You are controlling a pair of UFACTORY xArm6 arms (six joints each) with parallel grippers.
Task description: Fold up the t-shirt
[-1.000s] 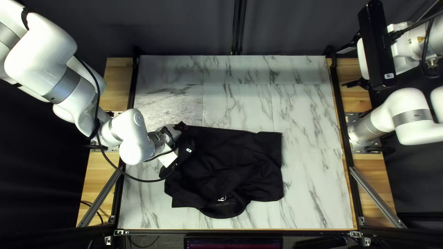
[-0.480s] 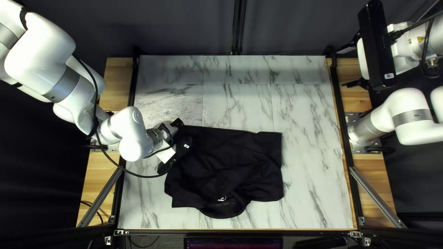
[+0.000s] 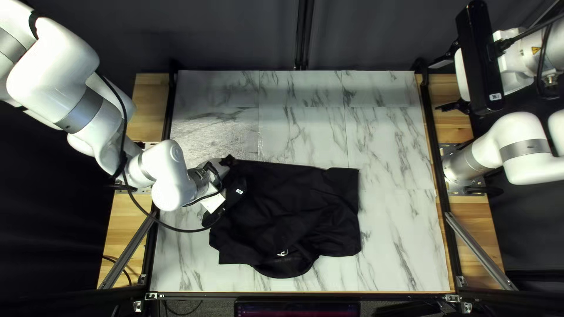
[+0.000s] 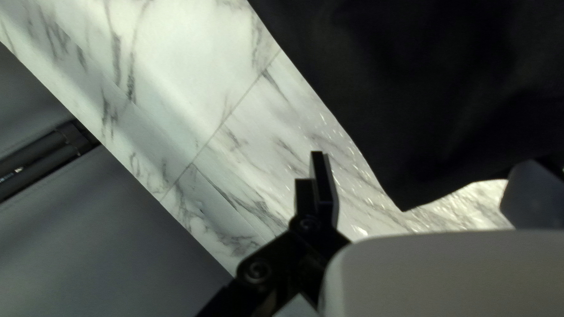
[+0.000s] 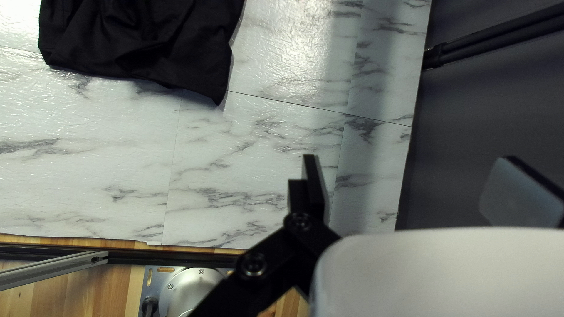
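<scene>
Left: the left arm (image 3: 167,170) reaches in from the left edge of the worktop (image 3: 399,235), bent down low, its wrist over the left end of the black T-shirt (image 3: 299,205). The left wrist view shows what the arm partly hides from above: the left tool (image 3: 228,161) stands open, fingers wide apart, with a pointed corner of the shirt ahead between them. Compared with the preceding frame, this wrist has shifted slightly toward the near edge.

Centre: the T-shirt lies rumpled on the worktop, left of and nearer than its middle, unchanged in outline. Its small white mark (image 3: 282,252), near the rounded near edge, appears only in the top left view.

Right: the right arm, unmoved, holds the right tool (image 3: 435,87) raised at the worktop's far right. The right wrist view shows it open and well apart from the shirt, a metal base plate (image 5: 151,279) beside the worktop.
</scene>
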